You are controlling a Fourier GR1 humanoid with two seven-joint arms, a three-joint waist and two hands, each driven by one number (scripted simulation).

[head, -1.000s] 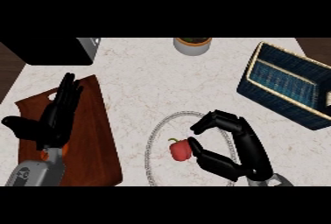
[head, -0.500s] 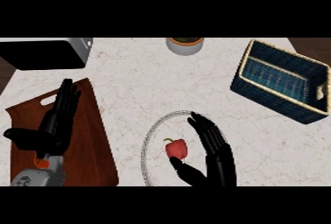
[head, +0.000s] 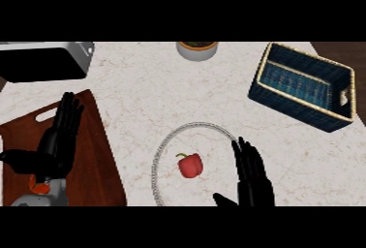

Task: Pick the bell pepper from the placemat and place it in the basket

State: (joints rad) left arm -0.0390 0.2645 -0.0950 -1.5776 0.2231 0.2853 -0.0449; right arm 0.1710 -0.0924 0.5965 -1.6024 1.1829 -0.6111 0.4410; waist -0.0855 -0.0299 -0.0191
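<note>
On the marble counter [head: 157, 97], the right hand [head: 253, 177], fingers straight, flanks the bell pepper [head: 190, 165] at its three o'clock; grasping comes next, then the basket [head: 298, 114] at one o'clock.

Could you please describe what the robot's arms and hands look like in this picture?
Both hands are black, with long slender fingers and a thumb. The left hand joins a grey forearm with a small orange-red object partly hidden behind the wrist. Of the right hand only the black fingers and thumb show; its forearm is out of view. No cables are visible.
</note>
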